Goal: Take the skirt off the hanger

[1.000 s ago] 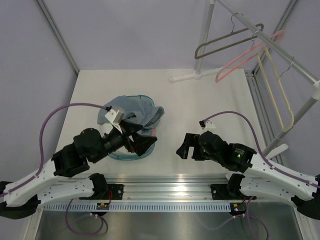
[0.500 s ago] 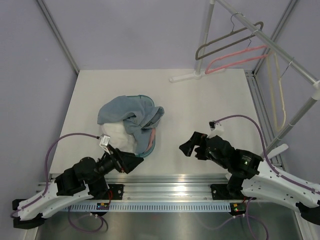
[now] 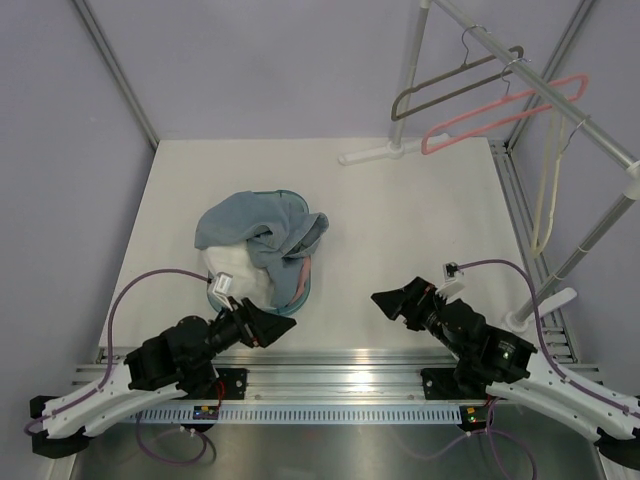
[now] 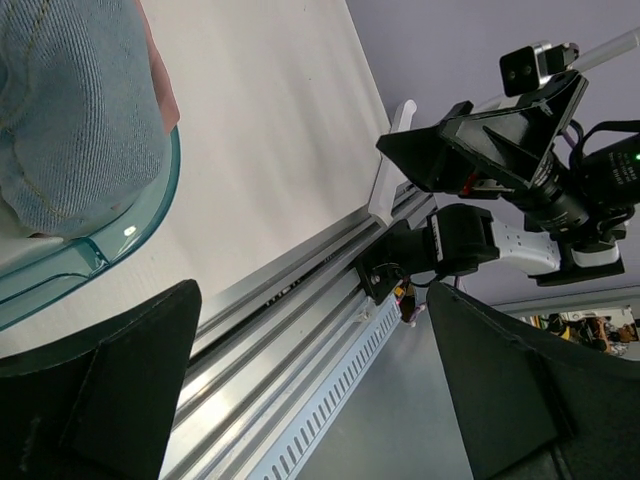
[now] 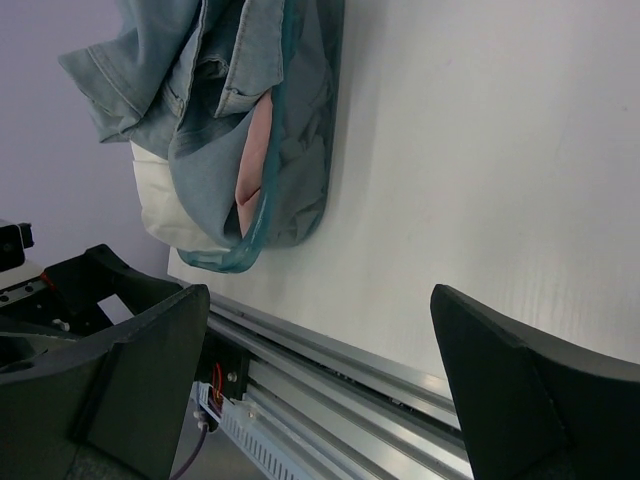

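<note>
The left arm [image 3: 110,385] is folded low along the near left edge of the desk [image 3: 410,215], beside the aluminium rail [image 3: 330,368] that carries both bases. The left claw [image 3: 280,325] is pointed toward the middle of the desk; it is released, its jaws are spread wide, and nothing is held between them. The skirt [image 3: 262,228], a crumpled blue denim garment, is located on the desk in the left half, just beyond the left claw and apart from it. It is bunched in a heap together with a white cloth [image 3: 235,270] at its near side, and a pink strip [image 3: 303,276] is exposed at its right edge. A teal translucent plastic rim [image 4: 150,215] is seen curving round the near side of the heap, with the denim resting against it; what this piece is cannot be determined. The right claw [image 3: 388,302] is held near the front edge, to the right of the skirt and well apart from it. It is likewise released, with the jaws wide and nothing gripped. In the right wrist view the heap is seen beyond the open jaws, with bare desk between. At the far right a metal clothes rack [image 3: 575,120] is installed, and on its sloping bar a grey hanger [image 3: 450,88], a pink hanger [image 3: 500,108] and a cream hanger [image 3: 545,190] are hung. No garment is carried by any of them.
</note>
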### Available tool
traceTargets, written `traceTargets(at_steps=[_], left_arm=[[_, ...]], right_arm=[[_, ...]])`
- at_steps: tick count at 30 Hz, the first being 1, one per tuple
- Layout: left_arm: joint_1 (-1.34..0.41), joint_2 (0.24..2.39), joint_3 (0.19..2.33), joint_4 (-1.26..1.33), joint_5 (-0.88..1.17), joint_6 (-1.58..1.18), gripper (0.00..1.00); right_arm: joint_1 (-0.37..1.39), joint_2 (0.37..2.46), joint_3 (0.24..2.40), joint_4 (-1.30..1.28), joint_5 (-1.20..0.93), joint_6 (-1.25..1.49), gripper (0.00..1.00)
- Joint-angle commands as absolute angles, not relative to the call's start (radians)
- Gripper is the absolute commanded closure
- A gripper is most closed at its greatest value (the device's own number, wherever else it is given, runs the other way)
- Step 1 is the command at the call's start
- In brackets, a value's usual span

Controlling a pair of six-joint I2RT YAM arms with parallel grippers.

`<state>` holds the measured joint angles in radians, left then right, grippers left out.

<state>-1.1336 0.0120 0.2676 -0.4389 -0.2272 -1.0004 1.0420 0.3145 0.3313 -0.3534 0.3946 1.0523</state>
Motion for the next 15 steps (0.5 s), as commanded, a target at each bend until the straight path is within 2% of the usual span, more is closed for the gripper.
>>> traceTargets(at_steps=[1, 15], left_arm=[[-1.134, -0.156, 0.245, -0.376, -0.209, -1.046, 0.01], [-1.134, -0.155, 0.101, -0.128, -0.052, -1.077, 0.01]], right_arm=[[1.045, 0.272, 0.287, -0.261, 0.419, 1.107, 0.0], [1.043, 0.169, 0.054, -0.066, 0.319, 1.164, 0.01]])
